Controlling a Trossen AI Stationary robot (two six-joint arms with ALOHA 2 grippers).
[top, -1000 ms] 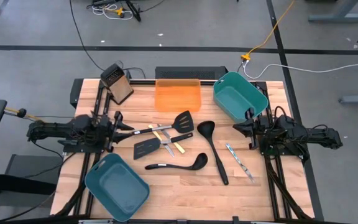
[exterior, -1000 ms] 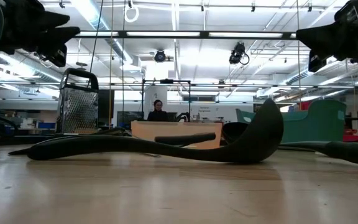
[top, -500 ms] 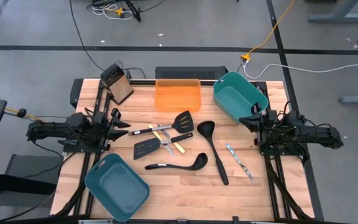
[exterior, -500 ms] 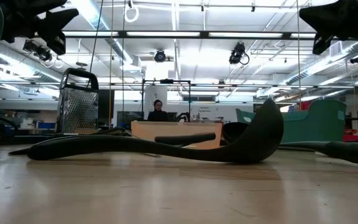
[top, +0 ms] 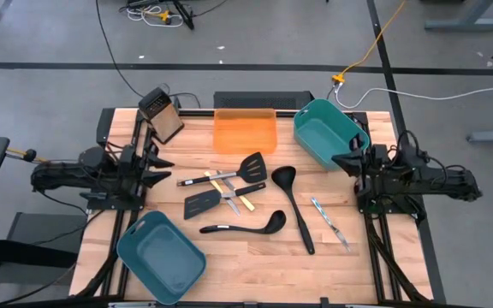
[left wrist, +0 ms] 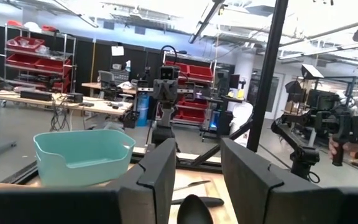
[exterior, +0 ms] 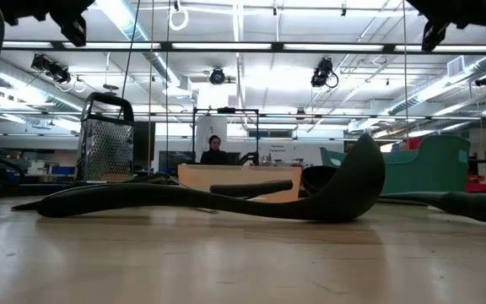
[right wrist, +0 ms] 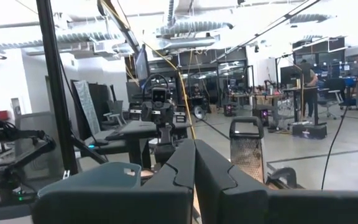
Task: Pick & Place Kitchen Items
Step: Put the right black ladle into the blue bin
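Utensils lay loose mid-tabletop (top: 255,257) — two black slotted spatulas (top: 252,166) (top: 202,204) beside yellow-handled pieces (top: 234,192), one ladle (top: 295,205) running lengthwise, the other ladle (top: 245,227) crosswise just beside it, silver cutlery (top: 330,222) toward the right edge. Hovered at the left edge, well apart from all of it: left claw (top: 157,164), fingers (left wrist: 160,171) parted, empty. Waited at the right edge by the far teal bin (top: 329,131): right claw (top: 342,162), fingers (right wrist: 182,168) pressed together, holding nothing.
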